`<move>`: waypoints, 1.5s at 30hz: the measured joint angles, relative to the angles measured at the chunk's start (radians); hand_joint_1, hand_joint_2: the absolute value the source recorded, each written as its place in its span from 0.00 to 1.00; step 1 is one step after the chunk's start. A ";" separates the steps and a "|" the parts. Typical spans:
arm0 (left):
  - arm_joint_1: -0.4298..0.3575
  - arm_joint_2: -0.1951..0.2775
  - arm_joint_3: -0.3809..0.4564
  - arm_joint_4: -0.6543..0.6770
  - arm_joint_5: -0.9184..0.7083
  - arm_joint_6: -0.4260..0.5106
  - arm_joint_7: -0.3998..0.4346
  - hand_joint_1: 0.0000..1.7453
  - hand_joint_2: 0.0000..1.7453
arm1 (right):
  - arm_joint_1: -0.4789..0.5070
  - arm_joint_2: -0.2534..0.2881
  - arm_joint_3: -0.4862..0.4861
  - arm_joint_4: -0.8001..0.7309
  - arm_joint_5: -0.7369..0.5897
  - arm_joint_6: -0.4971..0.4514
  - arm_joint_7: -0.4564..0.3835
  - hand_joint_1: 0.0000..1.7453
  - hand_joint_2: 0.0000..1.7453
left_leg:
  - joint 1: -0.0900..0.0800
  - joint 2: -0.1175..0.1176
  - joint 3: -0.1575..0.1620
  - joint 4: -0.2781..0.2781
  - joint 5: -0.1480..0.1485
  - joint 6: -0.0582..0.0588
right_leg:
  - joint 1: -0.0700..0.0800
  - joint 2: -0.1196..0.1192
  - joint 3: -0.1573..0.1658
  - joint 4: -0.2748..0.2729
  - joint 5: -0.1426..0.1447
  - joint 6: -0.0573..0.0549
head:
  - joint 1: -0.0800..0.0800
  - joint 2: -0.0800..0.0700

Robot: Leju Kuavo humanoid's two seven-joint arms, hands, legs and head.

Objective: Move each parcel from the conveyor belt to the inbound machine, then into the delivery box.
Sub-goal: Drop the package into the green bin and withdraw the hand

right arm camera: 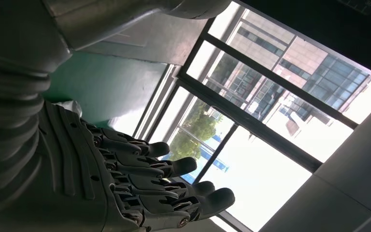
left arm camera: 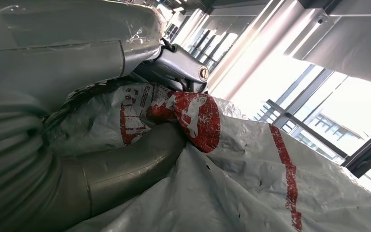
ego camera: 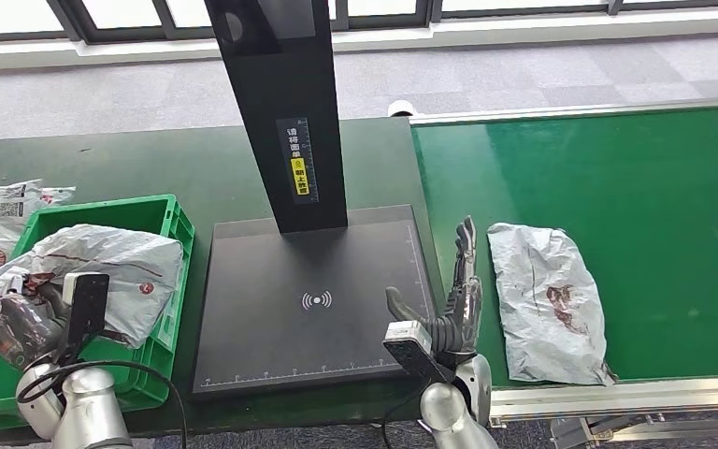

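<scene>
Parcel (ego camera: 93, 267) sits gripped by your left hand (ego camera: 19, 318) over the green box (ego camera: 164, 220) at nine o'clock, awaiting release, while your empty, spread right hand (ego camera: 453, 309) should next reach the belt parcel (ego camera: 547, 299) at three o'clock.

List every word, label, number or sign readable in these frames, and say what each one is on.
Black post of the inbound machine: vertical Chinese label "请将面单", then a yellow tag, too small to read.
Scan plate: white wireless-wave symbol, no words; ruler ticks along its edges, no readable numbers.
Parcel outside the green box: a black-and-white printed patch, blurred.
Parcel under the left hand: red printing, unreadable.
Belt parcel: red marks, unreadable.
</scene>
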 joint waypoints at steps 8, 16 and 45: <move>-0.001 0.000 0.004 0.000 0.000 0.000 0.000 1.00 1.00 | 0.000 0.000 0.000 0.000 0.000 0.000 0.000 0.00 1.00 | 0.000 0.000 0.000 0.000 0.000 0.000 | 0.000 0.000 0.000 0.000 0.000 0.000 | 0.000 0.000; -0.001 0.000 0.006 0.000 0.000 0.000 0.000 1.00 1.00 | 0.000 0.000 0.000 0.000 0.000 0.000 0.000 0.00 1.00 | 0.000 0.000 0.000 0.000 0.000 0.000 | 0.000 0.000 0.000 0.000 0.000 0.000 | 0.000 0.000; 0.131 -0.003 -0.017 -0.230 0.322 0.000 -0.099 0.00 1.00 | -0.001 -0.002 0.004 0.000 -0.019 -0.011 0.000 0.00 1.00 | 0.004 0.004 -0.002 0.003 0.002 -0.004 | 0.004 0.005 -0.011 0.000 0.004 -0.004 | 0.000 0.000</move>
